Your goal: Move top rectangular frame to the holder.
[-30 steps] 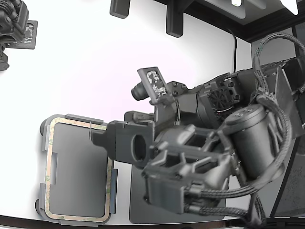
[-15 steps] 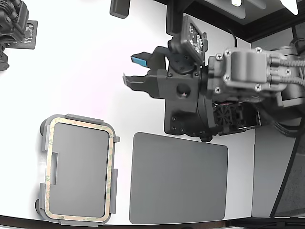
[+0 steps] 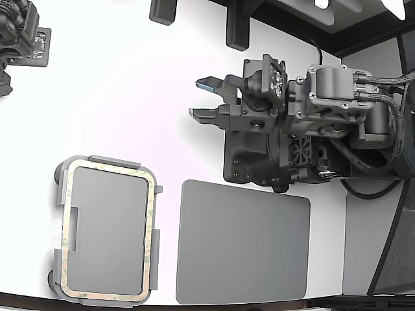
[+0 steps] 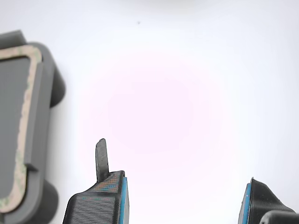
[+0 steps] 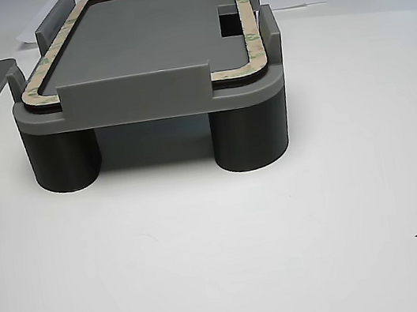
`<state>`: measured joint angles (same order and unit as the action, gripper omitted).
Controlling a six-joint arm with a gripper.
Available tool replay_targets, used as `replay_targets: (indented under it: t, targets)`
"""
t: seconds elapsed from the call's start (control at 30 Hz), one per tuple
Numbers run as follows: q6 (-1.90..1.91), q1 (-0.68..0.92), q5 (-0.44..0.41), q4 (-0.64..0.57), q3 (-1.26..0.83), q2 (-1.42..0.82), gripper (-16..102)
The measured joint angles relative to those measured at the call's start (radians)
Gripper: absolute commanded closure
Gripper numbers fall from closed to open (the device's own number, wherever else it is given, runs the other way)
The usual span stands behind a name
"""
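In the exterior view, the top rectangular frame (image 3: pixel 107 233) is being carried by the holder (image 3: pixel 59 194) at lower left, seated inside its raised tabs. A dark grey mat (image 3: pixel 243 243) is lying just beside it. Further up, the gripper (image 3: pixel 203 97) is being held released over bare table (image 3: pixel 117 97), nothing grasped.

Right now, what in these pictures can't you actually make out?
- The holder: cut off by the wrist view's edge, so only one end shows.
- Whether the frame lies fully flat: the holder's raised tabs hide parts of it in the other view.
- The gripper: the wrist view crops it to two tips with blue pads.
- The dark mat: it runs into the other view's left border.
- The black device, top corner of the exterior view: cropped, unidentifiable.
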<state>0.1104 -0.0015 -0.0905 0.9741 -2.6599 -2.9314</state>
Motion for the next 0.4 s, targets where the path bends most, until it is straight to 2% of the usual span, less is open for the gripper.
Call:
replay_targets:
  t: [0.13,0.4]
  targets:
    - [0.017,0.000,-0.035,0.000,0.000,0.000,-14]
    - [0.018,0.000,-0.037,0.002,0.000,0.000,-14]
